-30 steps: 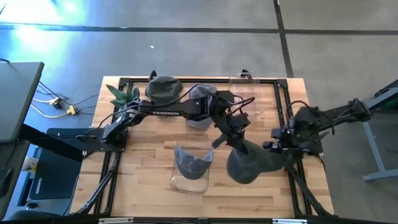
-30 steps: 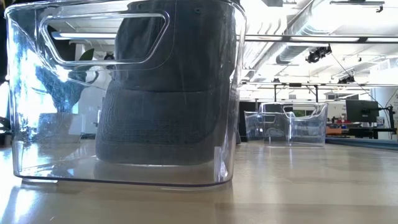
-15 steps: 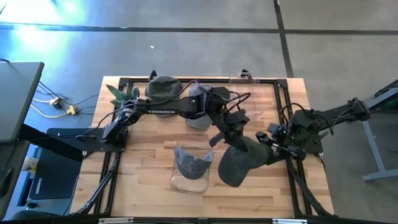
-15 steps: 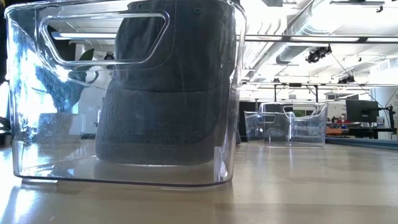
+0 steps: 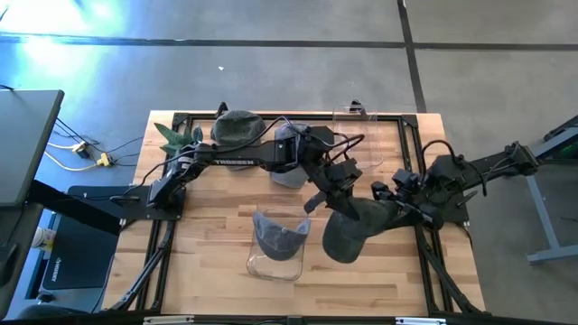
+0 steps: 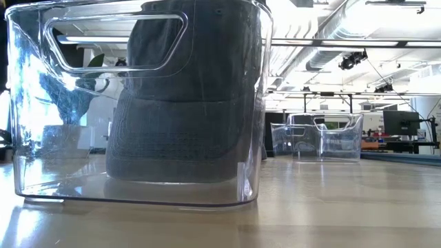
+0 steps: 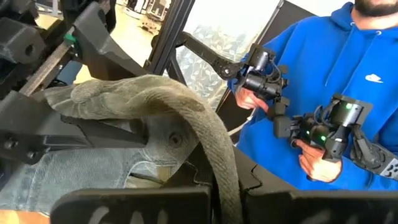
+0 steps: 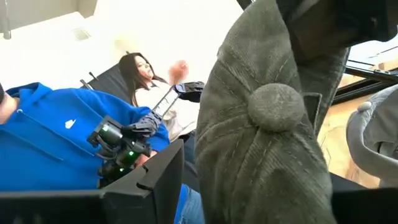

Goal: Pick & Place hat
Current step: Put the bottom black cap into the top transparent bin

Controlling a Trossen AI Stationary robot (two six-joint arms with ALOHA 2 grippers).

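Hat [image 5: 348, 230], dark green, hangs over the wooden table [image 5: 208, 271], just right of the clear bin [image 5: 278, 246] (another hat sits inside). Left gripper [image 5: 336, 200] pinches its brim tight. Right gripper [image 5: 390, 200] touches the hat; I cannot tell if it grips.

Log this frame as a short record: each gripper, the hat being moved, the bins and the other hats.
left gripper: shut on olive hat, holding its rim above the table
right gripper: at the same hat's other side; grip unclear
near bin: clear, already holds a grey hat
far bin: clear, at the table's back right
other hats: dark green hat and light grey hat near the back edge
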